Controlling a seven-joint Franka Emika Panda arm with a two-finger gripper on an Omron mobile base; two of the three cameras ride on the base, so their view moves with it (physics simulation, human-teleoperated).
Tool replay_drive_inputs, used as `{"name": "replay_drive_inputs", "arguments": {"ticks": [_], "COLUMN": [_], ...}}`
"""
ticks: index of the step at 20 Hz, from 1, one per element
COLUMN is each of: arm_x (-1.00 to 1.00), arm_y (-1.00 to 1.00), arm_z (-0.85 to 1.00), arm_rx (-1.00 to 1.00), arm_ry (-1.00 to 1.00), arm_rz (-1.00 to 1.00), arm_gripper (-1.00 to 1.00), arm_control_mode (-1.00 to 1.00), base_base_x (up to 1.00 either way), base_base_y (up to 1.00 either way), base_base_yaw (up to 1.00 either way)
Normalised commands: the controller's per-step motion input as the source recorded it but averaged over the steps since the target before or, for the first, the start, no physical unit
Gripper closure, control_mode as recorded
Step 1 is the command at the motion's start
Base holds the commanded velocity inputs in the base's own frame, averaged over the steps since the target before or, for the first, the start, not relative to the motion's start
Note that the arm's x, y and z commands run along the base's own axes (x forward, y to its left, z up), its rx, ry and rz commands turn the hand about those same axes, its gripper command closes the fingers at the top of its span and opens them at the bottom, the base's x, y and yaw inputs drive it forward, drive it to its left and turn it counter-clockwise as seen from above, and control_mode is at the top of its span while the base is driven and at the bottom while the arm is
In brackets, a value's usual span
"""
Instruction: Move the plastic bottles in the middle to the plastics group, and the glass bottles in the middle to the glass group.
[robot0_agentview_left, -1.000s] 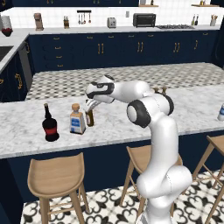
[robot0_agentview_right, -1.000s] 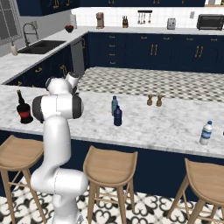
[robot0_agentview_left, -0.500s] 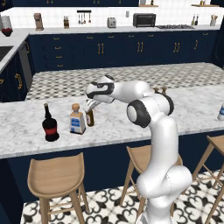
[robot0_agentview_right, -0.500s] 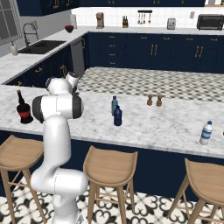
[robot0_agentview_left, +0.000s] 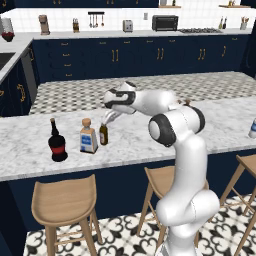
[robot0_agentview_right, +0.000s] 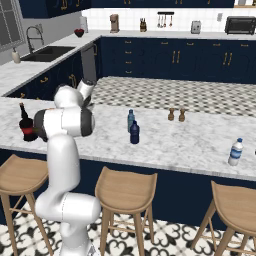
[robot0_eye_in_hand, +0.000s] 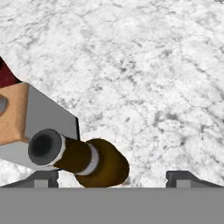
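Presently the jaws (robot0_eye_in_hand: 112, 177) are standing spread wide, hovering just above the slim amber-brown glass bottle (robot0_agentview_left: 103, 134) without pinching it. That bottle is standing upright on the white marble surface (robot0_agentview_left: 150, 145), just beside the square clear bottle with blue label and tan cork (robot0_agentview_left: 88, 137). The black round-bellied bottle with red label (robot0_agentview_left: 57, 142) is sitting near these. The stubby navy plastic bottle (robot0_agentview_right: 134, 133) and slim light blue plastic bottle (robot0_agentview_right: 130, 120) are standing together mid-surface, well apart from the small pale blue-and-white bottle (robot0_agentview_right: 235, 152).

Navy cabinets (robot0_agentview_left: 115, 57), white marble island counter (robot0_agentview_right: 175, 145), wooden stools (robot0_agentview_left: 65, 202), patterned tile floor (robot0_agentview_right: 165, 92), sink (robot0_agentview_right: 47, 52).
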Motion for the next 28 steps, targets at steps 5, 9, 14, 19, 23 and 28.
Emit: {"name": "replay_drive_inputs", "arguments": {"ticks": [5,9,14,19,23,28], "arm_x": [-0.38,-0.2,-0.09,-0.01,0.0,-0.05], "arm_y": [-0.86,-0.99,-0.99,-0.87,-0.96,-0.86], "arm_z": [0.41,0.38,0.2,0.24,0.0,-0.42], "arm_rx": [0.0,-0.07,-0.1,-0.12,-0.12,0.01], "arm_ry": [0.0,0.06,0.1,0.12,0.13,0.0], "arm_rz": [-0.11,-0.16,-0.2,-0.2,-0.28,-0.19], "arm_gripper": [-1.0,-1.0,-1.0,-1.0,-1.0,-1.0], "arm_control_mode": [-1.0,-1.0,-1.0,-1.0,-1.0,-1.0], "base_base_x": [0.0,0.0,0.0,0.0,0.0,0.0], "base_base_y": [0.0,0.0,0.0,0.0,0.0,0.0], "base_base_yaw": [0.0,0.0,0.0,0.0,0.0,0.0]}}
